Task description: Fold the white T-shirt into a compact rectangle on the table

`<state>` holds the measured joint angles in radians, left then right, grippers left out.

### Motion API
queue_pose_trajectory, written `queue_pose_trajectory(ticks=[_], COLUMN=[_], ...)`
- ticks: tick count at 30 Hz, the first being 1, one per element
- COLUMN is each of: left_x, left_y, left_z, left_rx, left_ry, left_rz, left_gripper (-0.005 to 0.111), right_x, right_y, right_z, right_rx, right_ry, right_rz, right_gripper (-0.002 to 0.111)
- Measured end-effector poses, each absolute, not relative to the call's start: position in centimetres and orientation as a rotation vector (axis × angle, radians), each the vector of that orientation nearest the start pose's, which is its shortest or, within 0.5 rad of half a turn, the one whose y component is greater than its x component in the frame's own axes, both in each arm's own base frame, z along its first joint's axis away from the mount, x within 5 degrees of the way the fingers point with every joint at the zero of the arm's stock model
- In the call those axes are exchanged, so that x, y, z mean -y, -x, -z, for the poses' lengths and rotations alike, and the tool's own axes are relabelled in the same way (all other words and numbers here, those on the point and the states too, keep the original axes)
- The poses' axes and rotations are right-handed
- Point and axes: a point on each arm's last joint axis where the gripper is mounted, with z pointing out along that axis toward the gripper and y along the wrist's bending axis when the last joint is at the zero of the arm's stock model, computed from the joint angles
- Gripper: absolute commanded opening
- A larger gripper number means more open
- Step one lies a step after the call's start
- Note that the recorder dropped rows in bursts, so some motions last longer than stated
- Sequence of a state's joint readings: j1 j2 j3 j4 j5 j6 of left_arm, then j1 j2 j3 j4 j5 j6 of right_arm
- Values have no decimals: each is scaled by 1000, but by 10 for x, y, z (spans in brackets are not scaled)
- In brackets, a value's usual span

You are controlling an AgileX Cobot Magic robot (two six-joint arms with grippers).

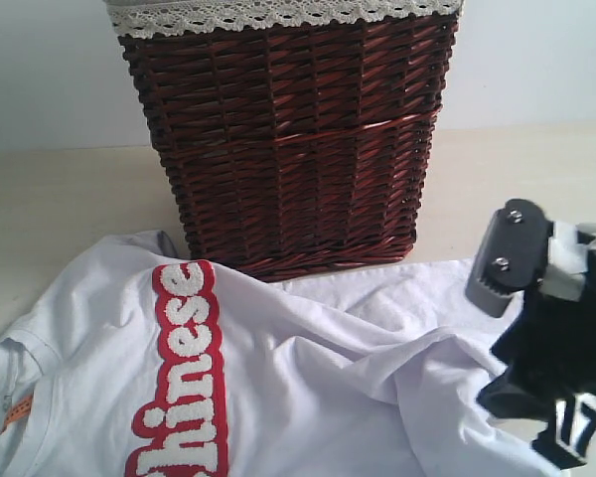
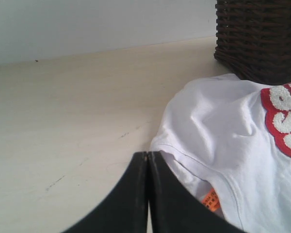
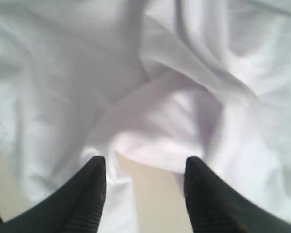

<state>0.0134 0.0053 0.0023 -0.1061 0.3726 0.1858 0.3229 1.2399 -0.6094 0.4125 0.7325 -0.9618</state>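
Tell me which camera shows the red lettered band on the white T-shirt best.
The exterior view: most of the red band shows across the white T-shirt, its fuzzy letters readable. The left wrist view catches only a few letters at its edge. The right wrist view shows only plain rumpled white cloth, no band.

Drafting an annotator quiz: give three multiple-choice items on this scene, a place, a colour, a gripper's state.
1. The dark brown wicker basket stands: A behind the white cotton T-shirt, on the pale beige table; B on the shirt; C under it.
2. The wide band across the shirt's chest is: A blue; B red; C green.
3. The right gripper is: A shut on the shirt; B shut, empty; C open.
1A, basket beyond the shirt in the exterior view; 2B, plainly red; 3C, fingers apart above the shirt.
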Motion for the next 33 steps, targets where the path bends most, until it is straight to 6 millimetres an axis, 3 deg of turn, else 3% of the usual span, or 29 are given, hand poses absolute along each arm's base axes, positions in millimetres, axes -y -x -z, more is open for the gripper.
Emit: queue_pose_trajectory(ticks=[5,10,17,23,33], left_x=[3,3,3,3,3], left_y=[-53,-53,-53,-53,-53], left_z=[-179,-179,-179,-179,-179], left_rx=[-1859,-1859,-1859,-1859,-1859], left_ry=[-95,-95,-95,-95,-95], left_rz=[-34,-34,-34,-34,-34], left_gripper=[0,0,0,0,0], right_x=[-42,-14,-24,-24,-21], right_y=[-180,-163,-149,-160,-162], right_z=[-213,-189,-153,-145,-139], right_rx=[-2533,-2648,-2613,-2614,-2650], right_ry=[1311,1358,1298,1182,1161], right_rz=[-190,-370,-684,-645,-621], right_gripper=[51,51,51,51,51])
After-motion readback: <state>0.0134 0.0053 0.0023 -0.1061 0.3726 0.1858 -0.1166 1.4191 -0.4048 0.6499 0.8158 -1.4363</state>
